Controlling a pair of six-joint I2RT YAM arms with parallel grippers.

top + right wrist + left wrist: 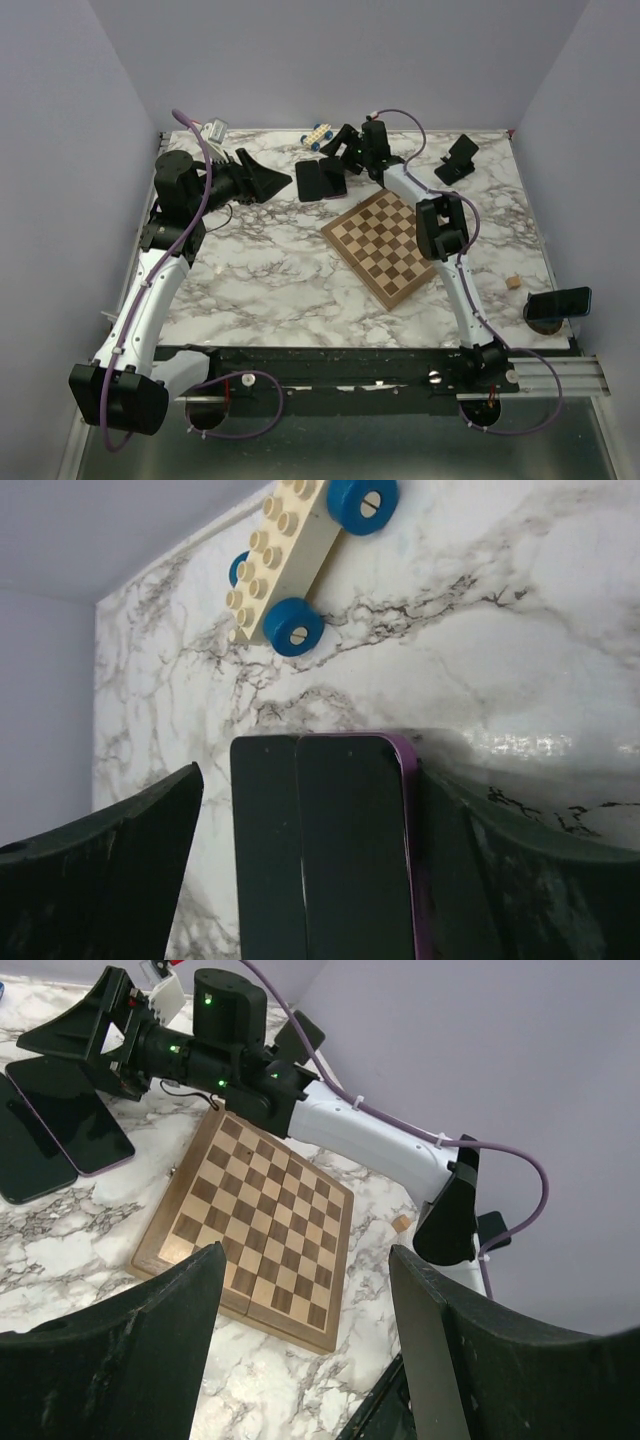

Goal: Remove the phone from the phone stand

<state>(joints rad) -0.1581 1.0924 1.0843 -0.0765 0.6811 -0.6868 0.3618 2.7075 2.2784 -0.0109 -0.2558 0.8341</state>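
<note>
The small black angled phone stand [458,160] sits at the back right of the table; I cannot tell whether anything rests on it. Two flat black phones [320,180] lie side by side at the back centre, one in a purple case [355,850], the other plain [262,850]. My right gripper [338,158] is open at the purple-cased one. Its right finger [470,860] touches the purple edge, its left finger [120,870] stands apart. My left gripper [265,178] is open and empty [307,1255], left of the phones and above the table.
A wooden chessboard [385,245] lies in the middle, also in the left wrist view [250,1230]. A toy chassis with blue wheels [300,555] sits behind the phones. A small wooden cube [514,283] and another dark phone [560,303] are at the right edge. A white item [213,128] is back left.
</note>
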